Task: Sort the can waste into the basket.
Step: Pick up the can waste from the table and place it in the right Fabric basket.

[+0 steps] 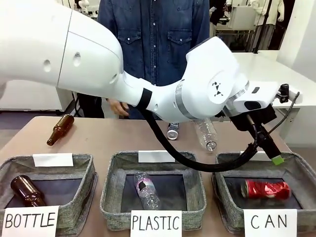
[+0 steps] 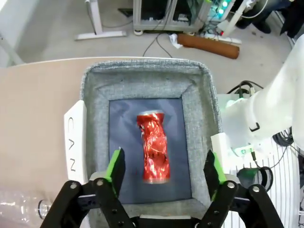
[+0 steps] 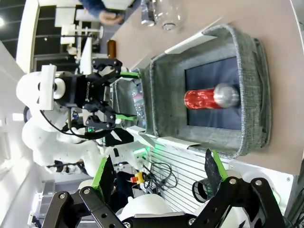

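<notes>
A light brown table carries three grey fabric baskets along its near edge: the BOTTLE basket, the PLASTIC basket and the CAN basket. A person in a denim shirt stands at the far side, with white desks behind. The left gripper hangs over the CAN basket, jaws apart and empty. A crumpled red can lies on that basket's dark base. The black-and-blue can sits on the table beyond the PLASTIC basket, near a clear plastic bottle; the left arm and its black cable partly cover both. A brown glass bottle lies far left. The right gripper, to one side of the CAN basket, has its jaws apart
</notes>
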Action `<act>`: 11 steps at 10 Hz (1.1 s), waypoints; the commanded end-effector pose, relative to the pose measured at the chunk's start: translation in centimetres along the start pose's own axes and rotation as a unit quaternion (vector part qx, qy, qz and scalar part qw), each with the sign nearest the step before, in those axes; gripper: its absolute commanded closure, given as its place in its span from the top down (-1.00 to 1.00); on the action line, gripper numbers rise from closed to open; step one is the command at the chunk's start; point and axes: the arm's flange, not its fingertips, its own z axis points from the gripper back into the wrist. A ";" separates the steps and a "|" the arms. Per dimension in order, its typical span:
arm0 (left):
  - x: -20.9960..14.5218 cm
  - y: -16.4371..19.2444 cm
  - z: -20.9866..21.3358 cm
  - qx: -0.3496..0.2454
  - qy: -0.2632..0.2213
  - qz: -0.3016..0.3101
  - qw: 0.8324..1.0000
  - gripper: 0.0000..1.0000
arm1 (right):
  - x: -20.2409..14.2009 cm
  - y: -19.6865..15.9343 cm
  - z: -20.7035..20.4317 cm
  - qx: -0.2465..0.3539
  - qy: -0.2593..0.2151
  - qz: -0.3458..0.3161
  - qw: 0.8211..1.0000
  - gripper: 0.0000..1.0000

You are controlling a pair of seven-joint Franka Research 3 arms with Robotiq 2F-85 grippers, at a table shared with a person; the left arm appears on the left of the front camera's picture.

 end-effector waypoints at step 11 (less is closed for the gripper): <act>-19.5 -6.7 31.1 0.034 -0.041 0.252 0.966 1.00 | 7.8 13.3 -15.5 -0.066 0.135 0.081 0.985 1.00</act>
